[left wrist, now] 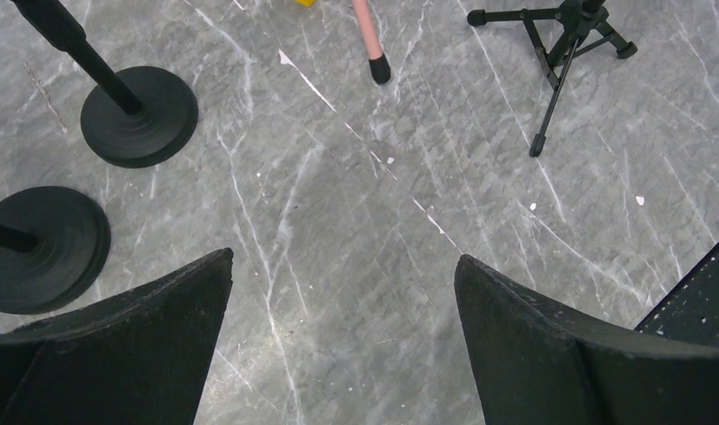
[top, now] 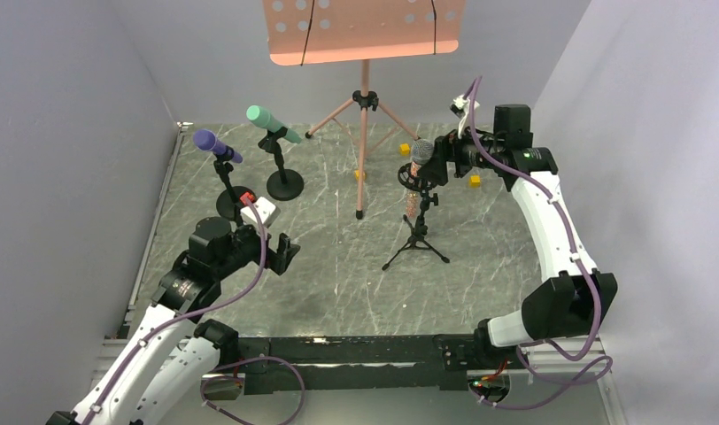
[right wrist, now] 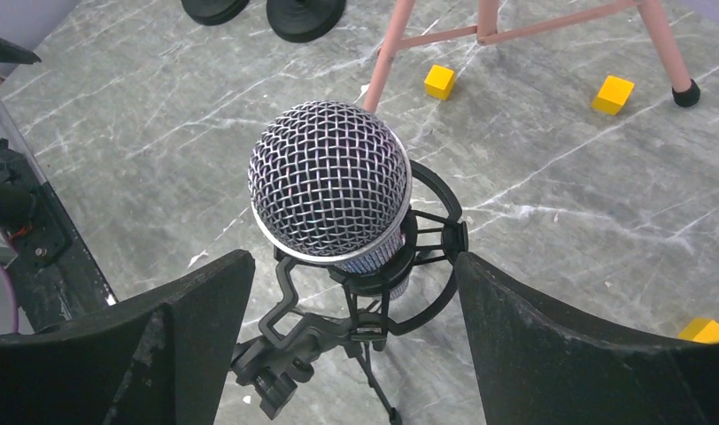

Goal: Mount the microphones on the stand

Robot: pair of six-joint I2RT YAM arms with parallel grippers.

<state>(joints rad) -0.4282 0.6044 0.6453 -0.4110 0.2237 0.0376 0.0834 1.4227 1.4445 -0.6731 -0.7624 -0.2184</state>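
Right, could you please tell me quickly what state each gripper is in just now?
Left gripper: open, holding nothing.
Right gripper: open, straddling the silver-mesh microphone seated in its stand, apparently not clamping it.

We see a grey marble-veined counter (top: pixel 338 283), plain pale walls (top: pixel 64 159) closing it on three sides, a pink music stand (top: pixel 365 35) on tripod legs at the back, small yellow cubes (top: pixel 475 181) near its feet, even soft light.
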